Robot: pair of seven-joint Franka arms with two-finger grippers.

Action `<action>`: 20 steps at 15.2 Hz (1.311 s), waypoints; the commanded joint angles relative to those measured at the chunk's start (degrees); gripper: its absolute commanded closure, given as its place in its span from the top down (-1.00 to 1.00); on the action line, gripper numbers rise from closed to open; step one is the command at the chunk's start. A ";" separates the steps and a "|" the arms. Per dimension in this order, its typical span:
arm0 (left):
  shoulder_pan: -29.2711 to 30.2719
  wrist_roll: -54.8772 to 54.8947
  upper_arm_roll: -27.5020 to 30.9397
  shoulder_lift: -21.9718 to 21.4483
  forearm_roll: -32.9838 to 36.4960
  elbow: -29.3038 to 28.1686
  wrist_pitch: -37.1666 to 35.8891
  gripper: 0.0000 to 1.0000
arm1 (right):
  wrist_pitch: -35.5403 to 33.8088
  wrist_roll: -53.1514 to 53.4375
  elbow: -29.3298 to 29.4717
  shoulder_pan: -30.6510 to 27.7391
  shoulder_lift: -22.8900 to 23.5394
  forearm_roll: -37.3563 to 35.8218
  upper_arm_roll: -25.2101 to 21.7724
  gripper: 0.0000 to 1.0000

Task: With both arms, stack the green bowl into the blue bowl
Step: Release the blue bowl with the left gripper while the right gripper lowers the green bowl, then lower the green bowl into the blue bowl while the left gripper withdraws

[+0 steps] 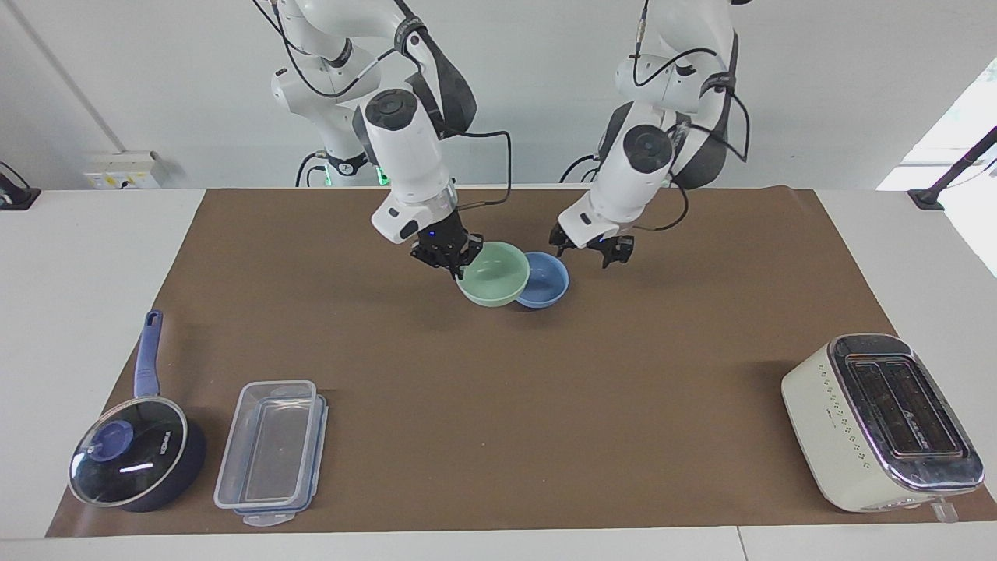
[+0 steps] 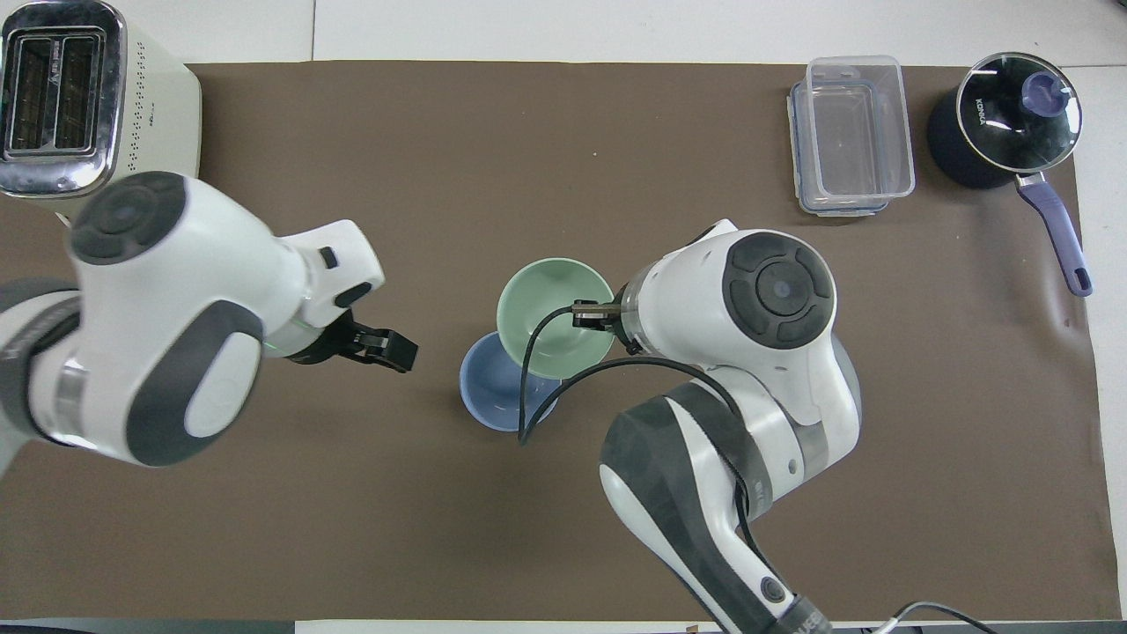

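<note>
The pale green bowl (image 1: 498,276) hangs tilted above the mat, its edge over the light blue bowl (image 1: 547,282), which sits on the brown mat. My right gripper (image 1: 458,269) is shut on the green bowl's rim at the side toward the right arm's end. My left gripper (image 1: 592,251) is open and empty, raised just beside the blue bowl toward the left arm's end. In the overhead view the green bowl (image 2: 550,308) overlaps the blue bowl (image 2: 489,392), and the left gripper (image 2: 392,350) is apart from both.
A cream toaster (image 1: 880,421) stands at the left arm's end, farther from the robots. A clear plastic container (image 1: 269,452) and a dark blue saucepan with glass lid (image 1: 136,460) stand at the right arm's end. The brown mat (image 1: 545,405) covers the table.
</note>
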 commanded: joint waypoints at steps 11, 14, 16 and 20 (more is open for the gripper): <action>21.92 14.29 0.11 -3.66 7.52 6.76 -9.97 1.00 | 4.64 4.59 -3.10 6.57 5.14 1.00 0.01 -1.00; 21.92 14.11 0.11 -3.31 8.57 7.81 -10.06 1.00 | 4.98 4.85 -3.45 6.74 5.31 1.00 0.18 -1.00; 21.22 13.06 0.02 -2.79 9.01 10.17 -11.11 1.00 | 4.99 5.29 -3.37 8.93 6.63 0.82 0.10 -1.00; 18.06 11.74 0.98 2.74 10.68 22.03 -19.54 1.00 | 2.52 5.12 -2.58 8.85 6.72 -1.28 0.01 -1.00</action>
